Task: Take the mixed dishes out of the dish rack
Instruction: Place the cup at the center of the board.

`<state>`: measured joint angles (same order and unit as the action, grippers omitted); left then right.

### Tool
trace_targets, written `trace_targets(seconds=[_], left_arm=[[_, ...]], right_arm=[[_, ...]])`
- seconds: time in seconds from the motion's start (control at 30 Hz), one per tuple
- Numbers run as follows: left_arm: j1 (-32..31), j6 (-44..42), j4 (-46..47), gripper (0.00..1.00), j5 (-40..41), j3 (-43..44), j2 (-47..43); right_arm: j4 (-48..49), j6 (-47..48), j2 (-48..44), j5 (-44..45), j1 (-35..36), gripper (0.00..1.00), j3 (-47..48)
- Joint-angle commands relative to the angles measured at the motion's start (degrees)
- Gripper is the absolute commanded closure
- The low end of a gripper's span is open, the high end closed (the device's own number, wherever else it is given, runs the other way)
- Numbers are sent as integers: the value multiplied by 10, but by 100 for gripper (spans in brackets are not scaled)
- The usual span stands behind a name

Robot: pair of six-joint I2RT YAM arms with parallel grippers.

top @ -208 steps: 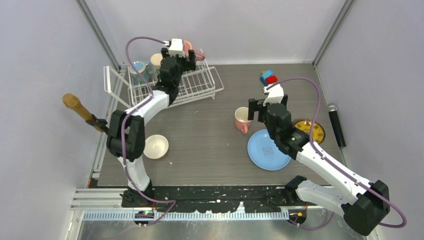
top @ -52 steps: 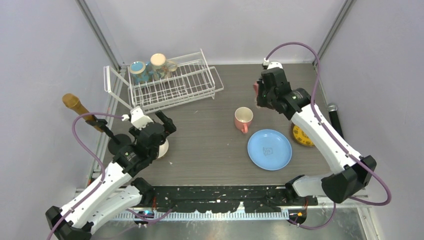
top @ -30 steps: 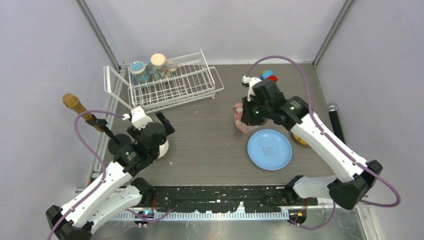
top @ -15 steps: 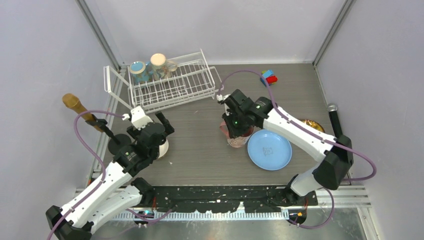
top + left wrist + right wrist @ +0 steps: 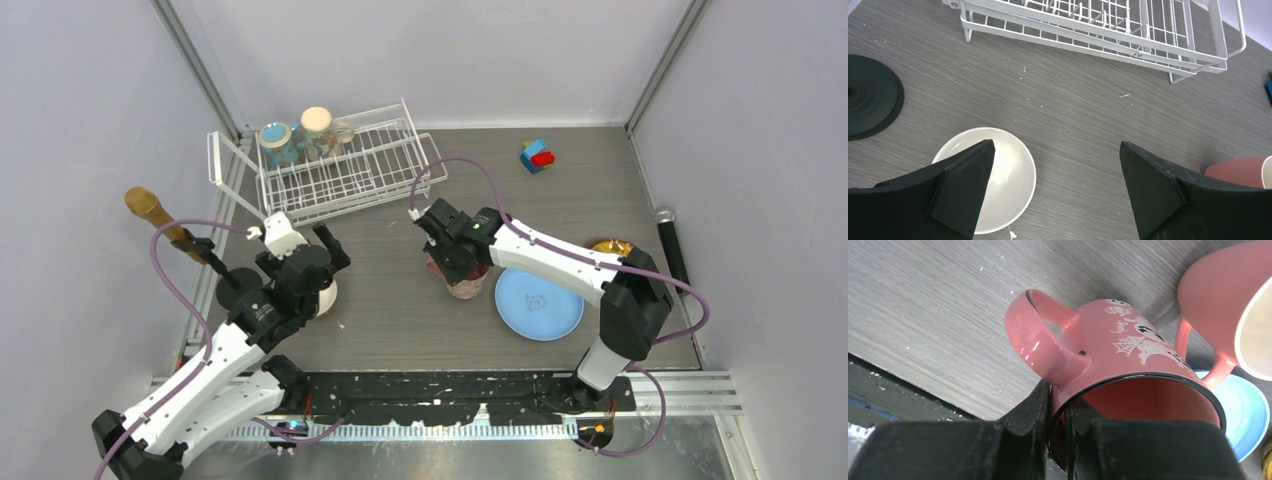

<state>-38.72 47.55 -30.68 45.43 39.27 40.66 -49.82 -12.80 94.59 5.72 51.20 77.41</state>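
Observation:
The white wire dish rack [image 5: 345, 170] stands at the back left, with a teal mug [image 5: 277, 140] and a cream mug [image 5: 318, 124] at its far end. My right gripper [image 5: 1059, 412] is shut on the rim of a pink mug [image 5: 1120, 352] with white ghost prints, next to its handle, and holds it tilted. A second pink mug [image 5: 1225, 310] is close beside it, by the light-blue plate [image 5: 540, 303]. My left gripper [image 5: 1055, 185] hangs open above the small cream bowl [image 5: 1010, 175]. The yellow plate [image 5: 612, 246] is mostly hidden by my right arm.
Toy blocks [image 5: 538, 155] lie at the back right. A black microphone [image 5: 672, 245] lies along the right edge. A wooden-headed microphone [image 5: 150, 210] sticks out on the left, above a black disc [image 5: 870, 100]. The rack's side flap [image 5: 222, 160] stands open.
My right arm has carried the printed pink mug from the back right leftward and nearer, to the middle of the table beside the other pink mug. The left arm has moved from the rack to the small cream bowl.

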Motion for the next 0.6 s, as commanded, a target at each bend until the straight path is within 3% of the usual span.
trace_targets(seconds=[0.0,0.37,0.57], left_arm=[[0,-8,15,0,-5,25,13],[0,-3,7,0,-6,35,36],[0,-5,4,0,0,34,36]], right_arm=[[52,1,-17,51,2,94,-4],[60,4,-7,52,8,87,-33],[62,3,-3,44,9,68,-38]])
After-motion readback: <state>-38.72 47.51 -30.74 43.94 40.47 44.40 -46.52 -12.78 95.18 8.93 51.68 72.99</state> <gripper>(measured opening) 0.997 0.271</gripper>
